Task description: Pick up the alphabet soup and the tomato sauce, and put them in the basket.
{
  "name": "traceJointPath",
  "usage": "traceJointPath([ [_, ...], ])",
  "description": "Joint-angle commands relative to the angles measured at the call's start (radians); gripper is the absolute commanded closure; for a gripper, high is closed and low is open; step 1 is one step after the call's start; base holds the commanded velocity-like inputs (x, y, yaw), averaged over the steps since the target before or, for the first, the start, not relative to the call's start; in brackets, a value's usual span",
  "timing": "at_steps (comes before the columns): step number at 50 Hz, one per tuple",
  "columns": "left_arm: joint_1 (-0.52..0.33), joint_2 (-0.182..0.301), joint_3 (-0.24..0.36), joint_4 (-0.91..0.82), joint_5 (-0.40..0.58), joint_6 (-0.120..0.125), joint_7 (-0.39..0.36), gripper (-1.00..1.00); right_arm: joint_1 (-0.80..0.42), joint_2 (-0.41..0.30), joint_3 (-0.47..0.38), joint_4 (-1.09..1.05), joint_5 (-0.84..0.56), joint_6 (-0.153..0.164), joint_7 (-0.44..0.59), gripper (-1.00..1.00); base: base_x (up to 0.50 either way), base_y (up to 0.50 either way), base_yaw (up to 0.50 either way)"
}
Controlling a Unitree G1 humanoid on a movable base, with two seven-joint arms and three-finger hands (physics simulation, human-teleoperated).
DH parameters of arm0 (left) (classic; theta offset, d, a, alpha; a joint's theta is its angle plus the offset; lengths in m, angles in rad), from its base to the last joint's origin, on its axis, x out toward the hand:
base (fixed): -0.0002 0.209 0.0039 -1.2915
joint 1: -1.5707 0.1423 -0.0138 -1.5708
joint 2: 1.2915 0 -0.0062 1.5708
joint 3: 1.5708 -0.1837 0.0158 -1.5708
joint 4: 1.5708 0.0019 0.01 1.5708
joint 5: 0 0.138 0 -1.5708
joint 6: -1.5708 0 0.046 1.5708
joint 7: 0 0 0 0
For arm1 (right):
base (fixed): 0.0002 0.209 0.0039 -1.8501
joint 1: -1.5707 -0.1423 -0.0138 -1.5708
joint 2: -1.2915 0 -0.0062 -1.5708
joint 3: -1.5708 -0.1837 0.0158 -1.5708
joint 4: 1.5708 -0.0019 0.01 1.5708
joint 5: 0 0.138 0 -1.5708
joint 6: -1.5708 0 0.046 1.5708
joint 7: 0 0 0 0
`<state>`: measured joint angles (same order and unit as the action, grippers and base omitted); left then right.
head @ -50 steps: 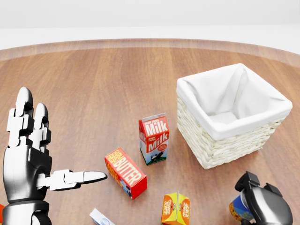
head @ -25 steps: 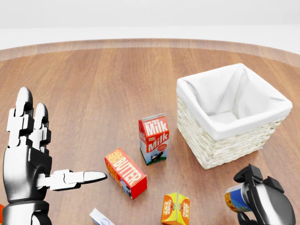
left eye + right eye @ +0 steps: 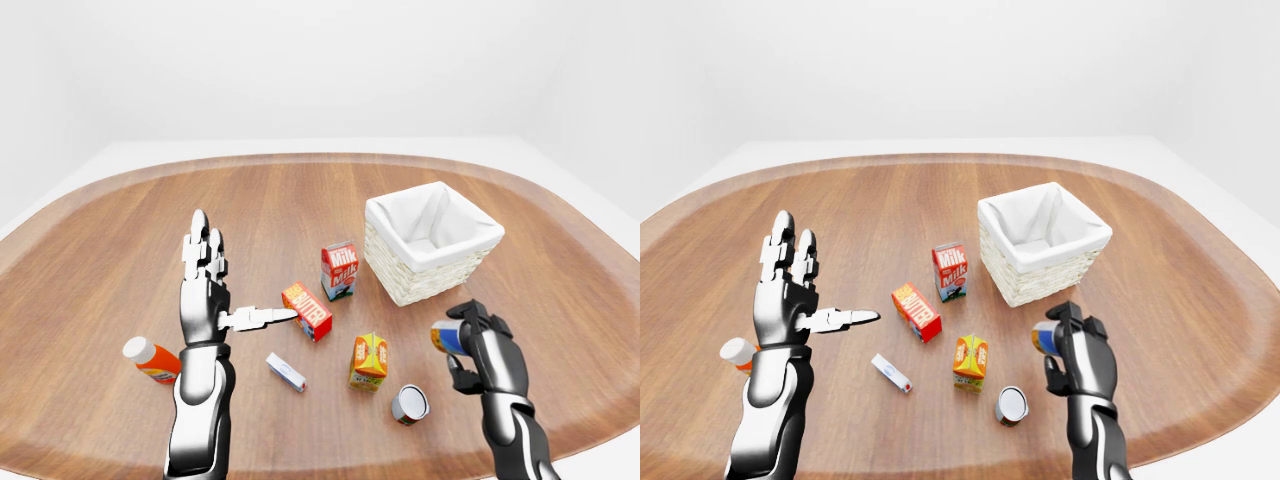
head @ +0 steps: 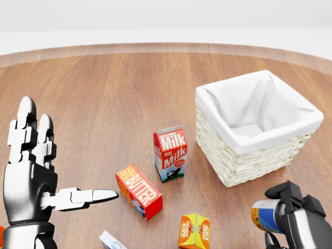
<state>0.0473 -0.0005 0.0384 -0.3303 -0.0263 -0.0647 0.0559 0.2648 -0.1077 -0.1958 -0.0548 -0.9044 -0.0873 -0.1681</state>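
Readable text: milk carton (image 4: 170,153) says "Milk" twice in white on red; butter box (image 4: 139,190) says "BUTTER" in white on red/orange. The orange carton's (image 3: 368,360) print is too small to read, same for the other labels.

Counts: one basket (image 3: 432,243), wicker with white cloth lining, standing on the round wooden desk (image 3: 120,230). One milk carton, upright, just left of the basket in the left-eye view. One butter box, lying down, below-left of the milk. One orange carton, upright, below the basket and right of the butter. One small white and blue flat box (image 3: 286,372), lying left of the orange carton. One orange bottle with white cap (image 3: 150,360), on its side, well left of the basket, beside the left forearm. Two cans.

One can stands upright on the desk (image 3: 410,404), grey end showing, below the basket, just right of the orange carton; label not readable, so can't tell which product.

Other can (image 4: 265,216), blue, orange and white label, is in the right hand (image 3: 486,352), fingers (image 4: 290,193) wrapped round it, lifted off the desk below the basket and outside it. Label text unreadable.

Left hand (image 3: 205,290) empty, fingers spread straight up, thumb out sideways toward the butter, well left of the basket.
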Motion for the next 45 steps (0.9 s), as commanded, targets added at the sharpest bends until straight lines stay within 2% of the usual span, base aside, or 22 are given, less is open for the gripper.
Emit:
traceJointPath([
  [1, 0.006, 0.003, 0.002, 0.012, 0.001, -0.001, -0.014, -1.0, 0.048, 0.042, -0.019, -0.11, -0.055, 0.0, -0.082, 1.0, 0.0, 0.0, 0.0],
  [11, 0.003, 0.004, 0.002, 0.029, 0.004, -0.016, -0.013, -1.0, 0.079, 0.065, -0.033, -0.16, -0.062, 0.0, -0.119, 1.0, 0.0, 0.0, 0.0],
  [18, 0.005, 0.004, 0.003, 0.027, 0.004, -0.018, -0.016, -1.0, 0.097, 0.088, -0.037, -0.211, -0.088, 0.0, -0.152, 1.0, 0.0, 0.0, 0.0],
  [32, 0.007, 0.003, 0.002, 0.022, 0.005, -0.015, -0.017, -1.0, 0.051, 0.104, -0.013, -0.366, -0.124, 0.0, -0.088, 1.0, 0.0, 0.0, 0.0],
  [37, 0.006, 0.003, 0.002, 0.029, 0.004, -0.023, -0.017, -1.0, 0.04, 0.105, 0.002, -0.394, -0.113, 0.0, -0.077, 1.0, 0.0, 0.0, 0.0],
  [45, 0.009, 0.003, 0.0, 0.023, 0.005, -0.019, -0.018, -1.0, 0.004, 0.118, 0.064, -0.447, -0.046, 0.0, -0.068, 1.0, 0.0, 0.0, 0.0],
])
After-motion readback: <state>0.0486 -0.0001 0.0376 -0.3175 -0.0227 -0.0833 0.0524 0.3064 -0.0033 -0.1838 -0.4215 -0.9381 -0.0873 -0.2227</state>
